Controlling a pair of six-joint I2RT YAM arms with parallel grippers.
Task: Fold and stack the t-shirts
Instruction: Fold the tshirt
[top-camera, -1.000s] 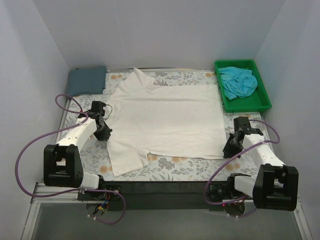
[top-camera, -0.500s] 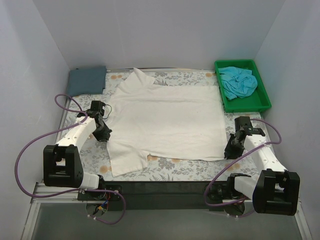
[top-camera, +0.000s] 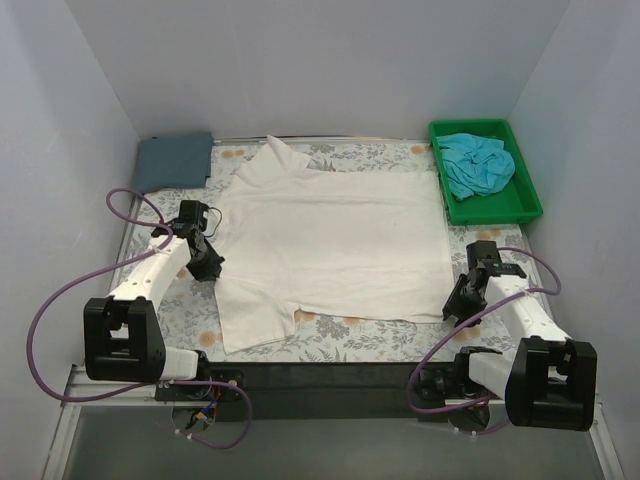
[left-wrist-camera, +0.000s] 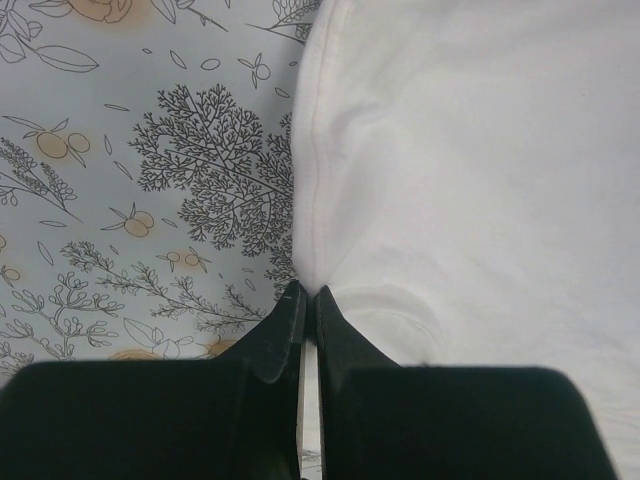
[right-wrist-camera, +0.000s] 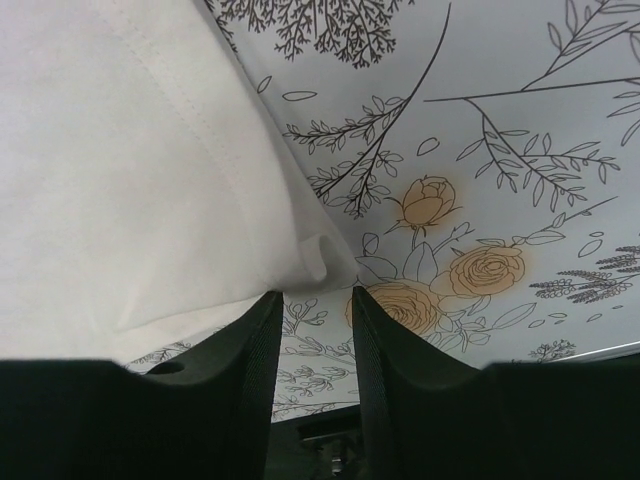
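Note:
A cream-white t-shirt (top-camera: 330, 245) lies spread flat on the floral table cover, its plain side up. My left gripper (top-camera: 212, 268) is shut on the shirt's left edge; in the left wrist view the closed tips (left-wrist-camera: 305, 296) pinch the cloth's hem (left-wrist-camera: 310, 200). My right gripper (top-camera: 452, 308) is open at the shirt's near right corner; in the right wrist view the corner (right-wrist-camera: 320, 255) lies just ahead of the open tips (right-wrist-camera: 316, 298). A folded slate blue-grey shirt (top-camera: 173, 160) lies at the far left. A crumpled turquoise shirt (top-camera: 478, 163) lies in the green tray.
The green tray (top-camera: 528, 205) stands at the far right corner. White walls enclose the table on three sides. Purple cables loop beside both arms. The table's black front edge (top-camera: 330, 370) runs between the arm bases.
My right gripper has moved forward and down toward the shirt's near right corner. The left gripper stays on the shirt's left edge.

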